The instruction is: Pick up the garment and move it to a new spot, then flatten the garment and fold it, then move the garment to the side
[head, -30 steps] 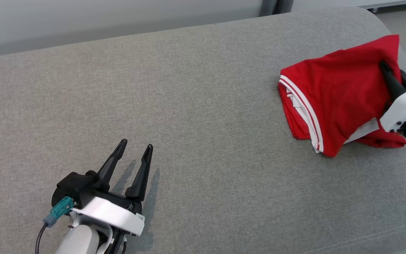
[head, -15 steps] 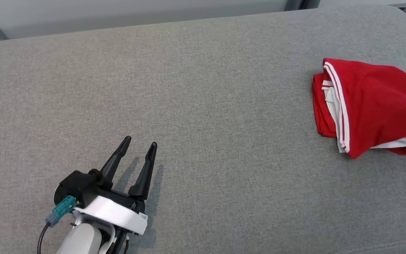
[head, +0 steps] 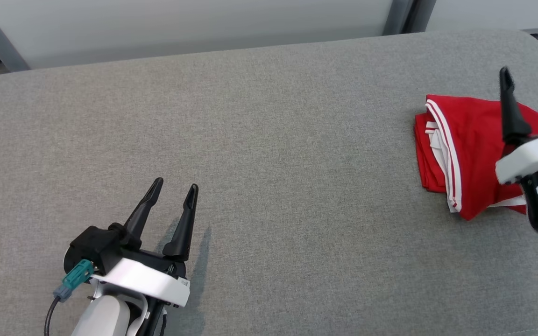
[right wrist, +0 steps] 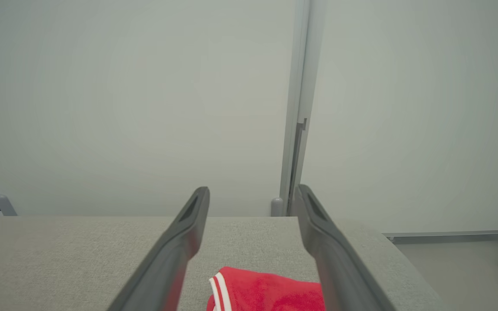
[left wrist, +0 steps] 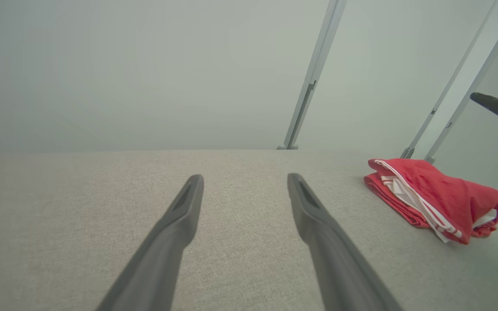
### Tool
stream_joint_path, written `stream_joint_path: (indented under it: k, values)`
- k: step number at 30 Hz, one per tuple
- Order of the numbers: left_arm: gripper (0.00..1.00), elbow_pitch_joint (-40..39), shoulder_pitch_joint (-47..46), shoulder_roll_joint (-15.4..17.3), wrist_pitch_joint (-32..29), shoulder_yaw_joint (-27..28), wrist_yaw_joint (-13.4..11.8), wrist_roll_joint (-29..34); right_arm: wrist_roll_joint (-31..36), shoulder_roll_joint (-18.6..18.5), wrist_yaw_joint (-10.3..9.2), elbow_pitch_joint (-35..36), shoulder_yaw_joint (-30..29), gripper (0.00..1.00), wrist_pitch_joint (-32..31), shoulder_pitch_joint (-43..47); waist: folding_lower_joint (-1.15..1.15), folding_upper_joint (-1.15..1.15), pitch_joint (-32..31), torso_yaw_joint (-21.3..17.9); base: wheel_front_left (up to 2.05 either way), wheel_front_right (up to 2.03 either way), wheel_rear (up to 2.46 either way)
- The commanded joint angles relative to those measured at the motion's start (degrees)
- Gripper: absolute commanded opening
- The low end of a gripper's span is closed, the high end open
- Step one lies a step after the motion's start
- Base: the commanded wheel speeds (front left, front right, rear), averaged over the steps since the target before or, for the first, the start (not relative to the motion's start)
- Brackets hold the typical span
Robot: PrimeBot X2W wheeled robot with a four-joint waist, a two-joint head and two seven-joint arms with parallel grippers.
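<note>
A: Garment?
B: Folded red garment [head: 465, 154], white trim, lying at the far right of the grey upholstered surface [head: 269, 140].
A: Grippers?
B: Right gripper [head: 526, 74] is spread wide above it, empty. Left gripper [head: 174, 185] is also wide, empty. Garment's right edge is hidden behind the right gripper.

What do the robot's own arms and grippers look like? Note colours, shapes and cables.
The left gripper has two long, tapering black fingers on a black base, a white wrist collar, a pale forearm, and a teal connector with a dark cable. The right gripper matches: black fingers, white collar.
</note>
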State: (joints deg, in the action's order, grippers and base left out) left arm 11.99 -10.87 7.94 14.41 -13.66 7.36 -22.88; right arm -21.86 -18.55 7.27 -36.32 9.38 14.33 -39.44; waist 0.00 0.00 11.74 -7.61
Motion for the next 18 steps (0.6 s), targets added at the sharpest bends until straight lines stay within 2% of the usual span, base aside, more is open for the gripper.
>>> stream_joint_path:
  k: [1, 9, 18]
  values:
    - [1.00, -1.2, -0.7, 0.3, 0.6, 2.4, 0.1, 0.8, 0.9, 0.1, 0.22, 3.2, -0.3, 1.00, 0.7, 2.4, 0.00, 0.00, -0.9, 0.5, 0.00, 0.00, 0.00]
    - [1.00, -0.7, 2.1, -1.2, 0.6, 6.9, 0.1, 3.2, 4.5, 5.5, 0.22, 13.1, -3.4, 1.00, 0.7, 15.8, 0.00, 0.00, -4.3, 1.9, 0.00, 0.00, 0.00]
    - [1.00, 0.3, 5.8, -2.9, 0.6, 10.6, 0.1, 6.0, 6.4, 8.3, 0.22, 16.7, -4.5, 1.00, 0.7, 25.1, 0.00, 0.00, -8.5, 3.2, 0.00, 0.00, 0.00]
